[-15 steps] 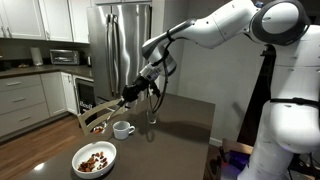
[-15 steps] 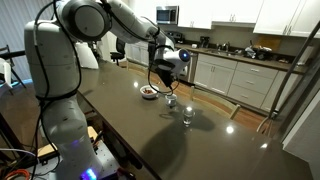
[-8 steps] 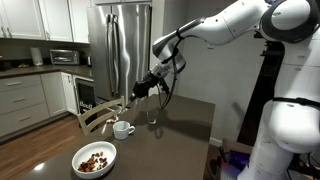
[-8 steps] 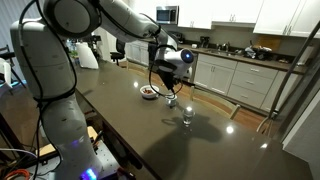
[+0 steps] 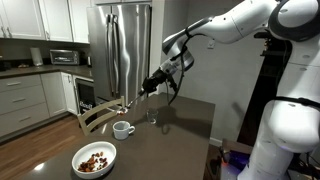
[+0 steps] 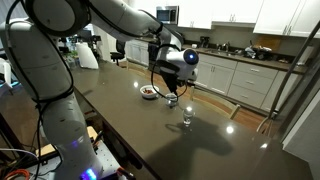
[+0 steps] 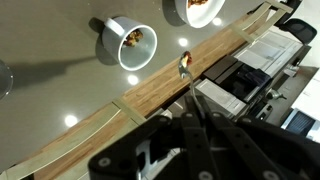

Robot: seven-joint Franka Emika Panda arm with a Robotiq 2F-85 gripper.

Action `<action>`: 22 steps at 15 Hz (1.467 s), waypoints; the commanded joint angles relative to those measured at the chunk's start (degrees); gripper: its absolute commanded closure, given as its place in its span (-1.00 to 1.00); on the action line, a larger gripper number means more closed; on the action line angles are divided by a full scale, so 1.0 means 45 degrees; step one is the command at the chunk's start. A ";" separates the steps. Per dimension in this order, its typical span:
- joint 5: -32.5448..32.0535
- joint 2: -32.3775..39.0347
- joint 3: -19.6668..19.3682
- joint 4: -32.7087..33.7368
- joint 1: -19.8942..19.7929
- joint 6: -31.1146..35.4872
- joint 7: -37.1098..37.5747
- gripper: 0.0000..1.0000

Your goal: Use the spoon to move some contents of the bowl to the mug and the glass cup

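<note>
Holding: the gripper [image 7: 198, 128] has its fingers closed on the thin handle of the spoon [image 7: 190, 85], pinching it. The scoop end points straight out ahead of the fingertips.
Spoon load: the scoop has a few reddish-brown pieces in it.
Height: in an exterior view the gripper [image 5: 150, 86] hangs above the dark table [image 5: 185, 125], clear of every dish.
Mug: the mug [image 7: 112, 30] stands ahead of the fingers and off to one side of the spoon tip, apart from it, with a few brown pieces inside.
Bowl: the bowl [image 7: 175, 15] is farther ahead of the fingertips, beyond the spoon's tip, and cut off by the frame edge. In an exterior view [image 5: 112, 152] it is the dish farthest from the fingers.
Contents: the contents [image 5: 93, 157] lie as a brown heap in the bowl.
Glass cup: the glass cup [image 5: 152, 117] stands on the table almost directly below the fingers, just beside the mug.
Chair: a wooden chair [image 5: 95, 115] stands at the table edge; in the wrist view its rail lies to the lower left of the spoon's scoop.
</note>
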 commanded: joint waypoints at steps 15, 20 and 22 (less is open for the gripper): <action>0.0343 0.0188 -0.0615 0.0088 -0.0663 -0.0320 0.0554 0.94; 0.0266 0.0177 -0.1019 0.0021 -0.1145 -0.0029 0.0843 0.94; 0.0183 0.0178 -0.1094 0.0001 -0.1240 0.0169 0.0927 0.94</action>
